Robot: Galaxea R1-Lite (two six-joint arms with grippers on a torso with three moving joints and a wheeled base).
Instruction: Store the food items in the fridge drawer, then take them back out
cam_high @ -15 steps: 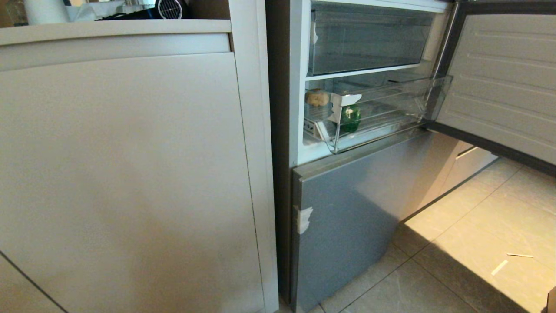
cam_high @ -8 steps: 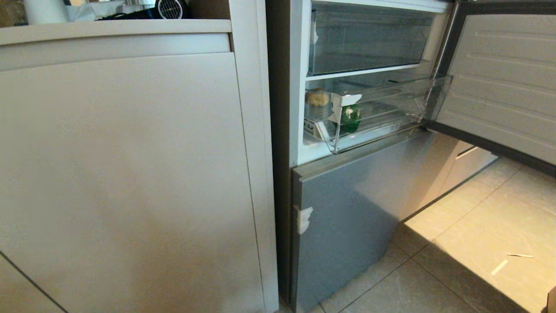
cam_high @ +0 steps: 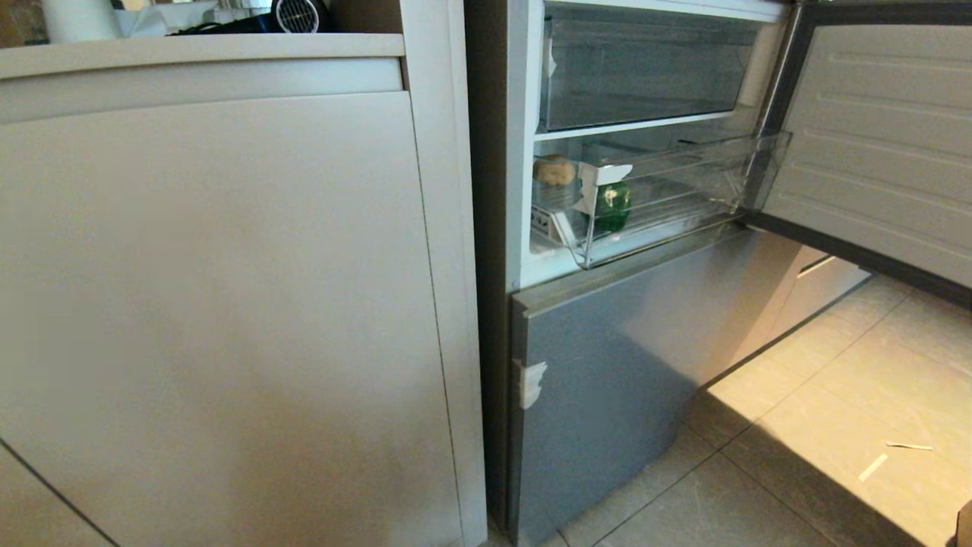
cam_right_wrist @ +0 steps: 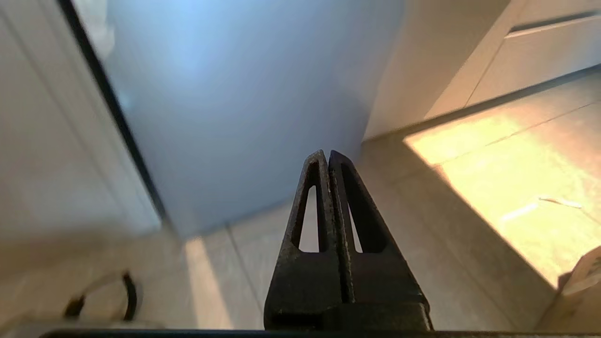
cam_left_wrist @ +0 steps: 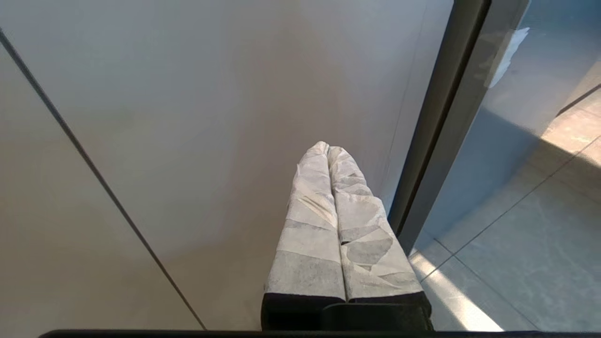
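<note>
Head-view content is centred on the silver fridge (cam_high: pixel 607 395), whose upper door (cam_high: pixel 873 144) is swung open. Inside it, the fridge drawer (cam_high: pixel 668 201) is pulled out, with the potato (cam_high: pixel 555 171) at its back left and the bell pepper (cam_high: pixel 611 205) just in front. Left of the fridge, a beige cabinet (cam_high: pixel 213 304) is seen. In the left wrist view, the left gripper (cam_left_wrist: pixel 327 149) is clenched empty before that cabinet. In the right wrist view, the right gripper (cam_right_wrist: pixel 327 155) is clenched empty, low before the fridge.
</note>
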